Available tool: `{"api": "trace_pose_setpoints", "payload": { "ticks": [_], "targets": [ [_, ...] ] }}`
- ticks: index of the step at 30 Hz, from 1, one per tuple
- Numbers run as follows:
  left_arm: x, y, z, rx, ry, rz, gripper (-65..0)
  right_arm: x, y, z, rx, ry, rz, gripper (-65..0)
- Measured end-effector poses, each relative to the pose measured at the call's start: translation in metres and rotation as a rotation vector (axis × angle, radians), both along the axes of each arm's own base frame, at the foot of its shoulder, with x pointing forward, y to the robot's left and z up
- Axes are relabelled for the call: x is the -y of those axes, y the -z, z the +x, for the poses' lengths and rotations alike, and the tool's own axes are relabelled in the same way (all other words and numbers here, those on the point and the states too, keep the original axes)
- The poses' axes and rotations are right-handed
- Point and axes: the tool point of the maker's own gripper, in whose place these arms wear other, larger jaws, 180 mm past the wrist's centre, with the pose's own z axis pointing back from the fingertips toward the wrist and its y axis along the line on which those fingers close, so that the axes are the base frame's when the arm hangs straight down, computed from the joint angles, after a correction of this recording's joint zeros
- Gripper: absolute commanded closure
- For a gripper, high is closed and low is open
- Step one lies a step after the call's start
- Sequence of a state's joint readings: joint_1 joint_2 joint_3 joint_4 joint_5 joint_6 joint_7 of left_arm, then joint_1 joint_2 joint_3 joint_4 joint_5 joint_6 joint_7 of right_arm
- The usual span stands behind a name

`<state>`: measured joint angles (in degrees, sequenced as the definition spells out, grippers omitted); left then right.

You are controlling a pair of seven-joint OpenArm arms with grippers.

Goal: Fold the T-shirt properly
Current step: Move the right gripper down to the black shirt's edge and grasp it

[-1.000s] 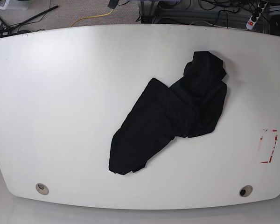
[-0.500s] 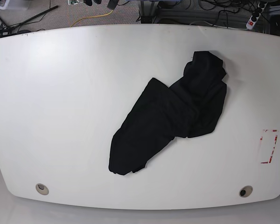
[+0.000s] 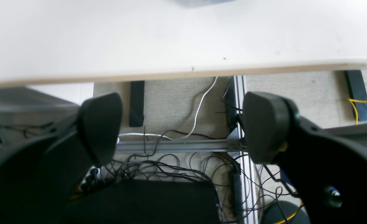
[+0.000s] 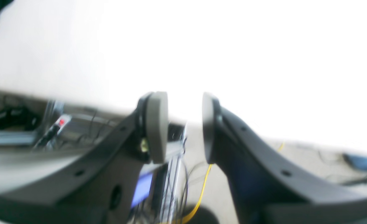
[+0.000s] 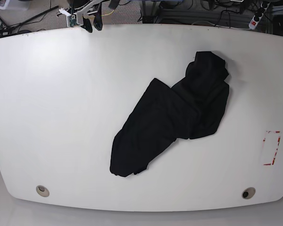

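The black T-shirt [image 5: 174,117] lies crumpled in a diagonal heap on the white table [image 5: 61,117], right of centre, with nothing touching it. My right gripper [image 5: 92,22] hangs at the table's far edge on the left, well away from the cloth. In the right wrist view the right gripper [image 4: 185,124] has a narrow gap between its pads [image 4: 157,124] and nothing in it. My left gripper [image 3: 183,124] just shows at the top edge of the base view, right of centre. Its fingers [image 3: 101,124] stand wide apart and empty, over the floor just beyond the table edge [image 3: 183,73].
A red tape rectangle [image 5: 272,147] marks the table near its right edge. Two round holes [image 5: 42,190] [image 5: 248,192] sit near the front edge. Cables, aluminium framing [image 3: 177,145] and a power strip [image 5: 256,16] lie on the floor behind the table.
My right gripper has come into the base view at the far left edge. The T-shirt has not moved.
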<state>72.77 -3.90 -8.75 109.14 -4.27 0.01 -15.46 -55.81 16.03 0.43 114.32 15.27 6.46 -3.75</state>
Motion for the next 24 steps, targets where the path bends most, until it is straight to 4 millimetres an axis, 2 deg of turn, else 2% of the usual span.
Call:
{"api": "trace_pose_setpoints", "payload": {
  "ticks": [9,16,19,21,24],
  "targets": [
    [0.003,-0.001,0.021,0.064,-0.029,-0.01,-58.9,-0.005,-0.018,0.057,0.143,-0.025,0.009,-17.9],
    [0.002,-0.003,0.039,0.108,-0.031,-0.009,-58.9,-0.022,-0.018,0.092,0.117,-0.13,0.004,-17.9],
    [-0.014,-0.008,0.051,0.148,-0.047,0.034,-59.0,-0.03,-0.028,0.118,0.15,-0.149,0.01,-18.1],
    [-0.022,-0.012,0.059,0.173,-0.067,0.053,-59.0,-0.037,-0.028,0.126,0.131,-0.174,0.01,-18.1],
    [-0.03,-0.017,0.07,0.216,-0.102,0.069,-59.0,-0.046,-0.032,0.144,0.115,-0.217,-0.002,-24.1]
  ]
}}
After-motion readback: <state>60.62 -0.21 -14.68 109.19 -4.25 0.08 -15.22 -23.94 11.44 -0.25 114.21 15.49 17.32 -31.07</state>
